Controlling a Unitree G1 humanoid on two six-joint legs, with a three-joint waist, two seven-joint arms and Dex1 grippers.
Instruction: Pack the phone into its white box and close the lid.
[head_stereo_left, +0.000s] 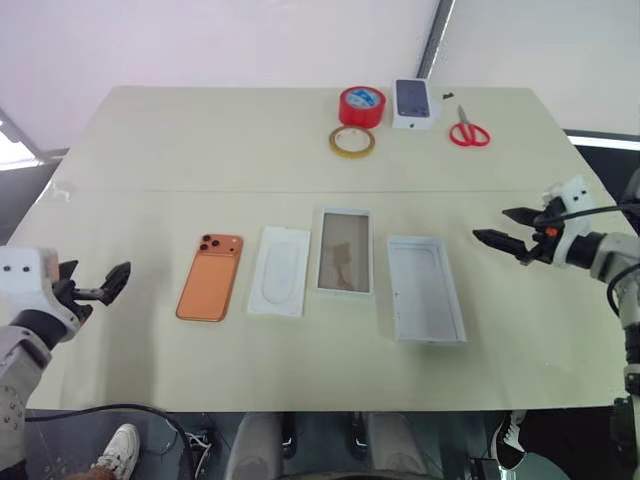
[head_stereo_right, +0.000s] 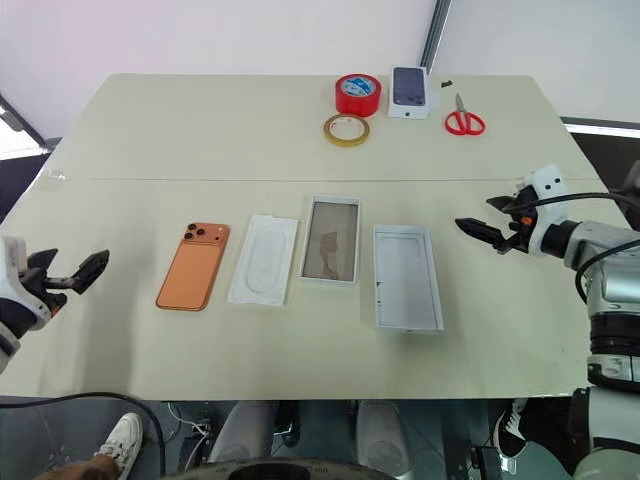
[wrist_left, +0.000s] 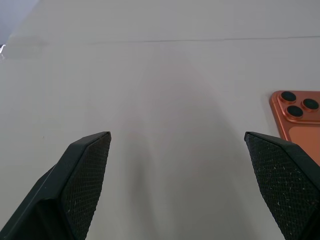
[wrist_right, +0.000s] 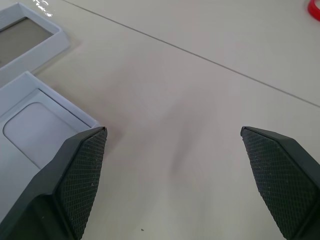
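Left hand (head_stereo_left: 105, 283) at lower left, fingers spread, grasping nothing. On the table (head_stereo_left: 200, 150), centre row, left to right: the phone (head_stereo_left: 211, 277) lens side up, white insert (head_stereo_left: 279, 271), the white lid (head_stereo_left: 345, 251), white box (head_stereo_left: 426, 302). Right hand (head_stereo_left: 510, 230) at right, released. No writing legible anywhere.

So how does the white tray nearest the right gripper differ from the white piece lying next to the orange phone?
The white box, nearest the right gripper, has raised walls around a recessed floor; the white insert beside the phone looks almost flat with only a rounded outline moulded in. The box is larger than the insert. The box lies on the row's right end, the insert left of the middle. Both are white, empty and flat on the table.
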